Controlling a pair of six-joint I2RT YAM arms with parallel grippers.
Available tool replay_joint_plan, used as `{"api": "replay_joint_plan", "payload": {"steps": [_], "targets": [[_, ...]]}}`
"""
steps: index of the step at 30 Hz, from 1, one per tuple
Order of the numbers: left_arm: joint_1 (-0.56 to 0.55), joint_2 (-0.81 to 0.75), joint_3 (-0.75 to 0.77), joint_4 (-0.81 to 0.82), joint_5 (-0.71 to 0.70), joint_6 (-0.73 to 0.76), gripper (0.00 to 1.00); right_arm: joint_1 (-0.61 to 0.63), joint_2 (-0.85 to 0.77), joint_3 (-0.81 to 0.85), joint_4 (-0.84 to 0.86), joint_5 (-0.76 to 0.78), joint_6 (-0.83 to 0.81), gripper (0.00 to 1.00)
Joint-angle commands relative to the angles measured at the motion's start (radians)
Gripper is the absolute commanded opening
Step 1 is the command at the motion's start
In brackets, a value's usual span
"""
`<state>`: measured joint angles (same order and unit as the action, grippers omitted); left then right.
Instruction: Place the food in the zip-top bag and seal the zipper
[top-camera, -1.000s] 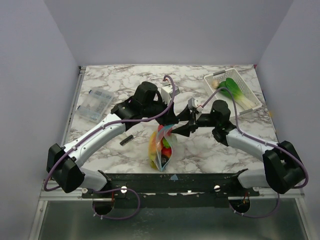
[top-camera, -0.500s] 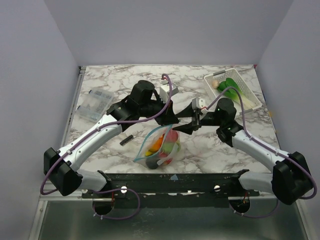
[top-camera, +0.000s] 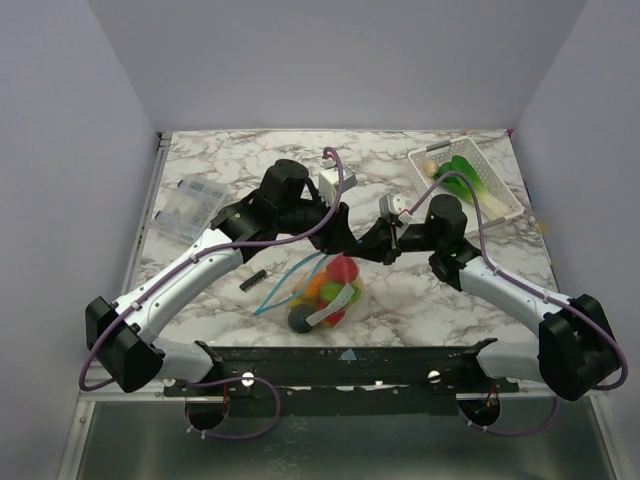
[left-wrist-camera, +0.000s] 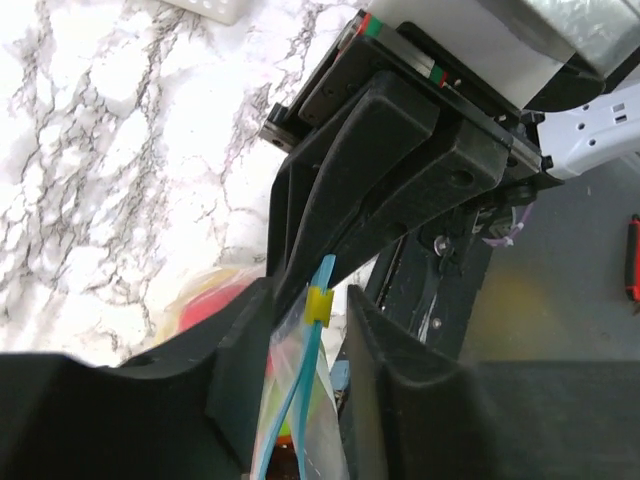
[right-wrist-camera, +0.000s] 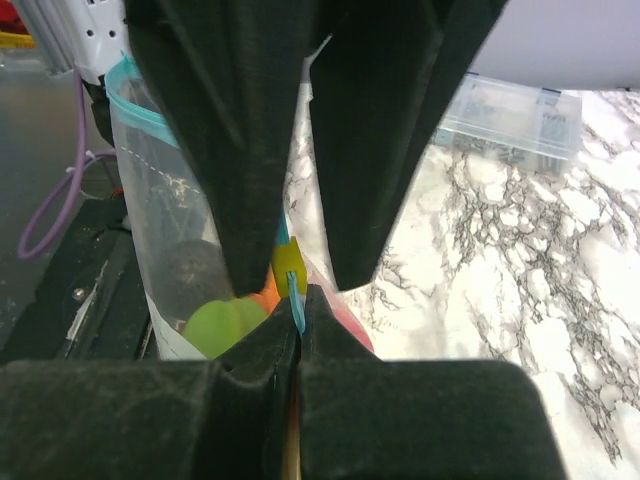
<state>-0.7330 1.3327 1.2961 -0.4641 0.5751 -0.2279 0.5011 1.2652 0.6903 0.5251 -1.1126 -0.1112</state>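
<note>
Near the front edge of the marble table (top-camera: 400, 312), the zip-top bag (top-camera: 325, 298) sags beneath the two grippers, bulging with the food (top-camera: 343, 270): red, orange, yellow, green and one dark piece. Its zipper (left-wrist-camera: 324, 272) trails in a loose loop toward the left arm's side. Just above, the right gripper (right-wrist-camera: 297, 300) has its fingers pressed together on the teal strip beside a small yellow slider (left-wrist-camera: 318, 303). The left gripper (left-wrist-camera: 308, 295) faces it tip to tip, its fingers spread on either side of the bag's top edge. A small black bar (top-camera: 252, 281) lies left of the bag. Farther back are a clear packet (top-camera: 190, 208) on the left and a white basket (top-camera: 432, 160) on the right holding a green toy vegetable (top-camera: 468, 178).
</note>
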Motion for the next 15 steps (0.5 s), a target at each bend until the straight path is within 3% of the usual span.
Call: {"api": "replay_joint_plan", "payload": {"steps": [1,4,9,12,15], "targets": [[0.003,-0.063,-0.017,-0.037,-0.082,0.048,0.46,0.005,-0.001,-0.006,0.003,0.012,0.048,0.00],[0.002,-0.093,-0.066,-0.038,-0.113,0.083,0.53,0.004,-0.017,-0.002,-0.029,0.028,0.051,0.00],[0.001,-0.112,-0.105,-0.048,-0.136,0.111,0.53,0.005,-0.037,-0.001,-0.040,0.041,0.072,0.00],[0.001,-0.120,-0.116,-0.042,-0.133,0.119,0.47,0.004,-0.043,0.005,-0.046,0.056,0.087,0.00],[0.001,-0.126,-0.118,-0.044,-0.150,0.124,0.26,0.005,-0.048,0.023,-0.083,0.093,0.093,0.04]]}}
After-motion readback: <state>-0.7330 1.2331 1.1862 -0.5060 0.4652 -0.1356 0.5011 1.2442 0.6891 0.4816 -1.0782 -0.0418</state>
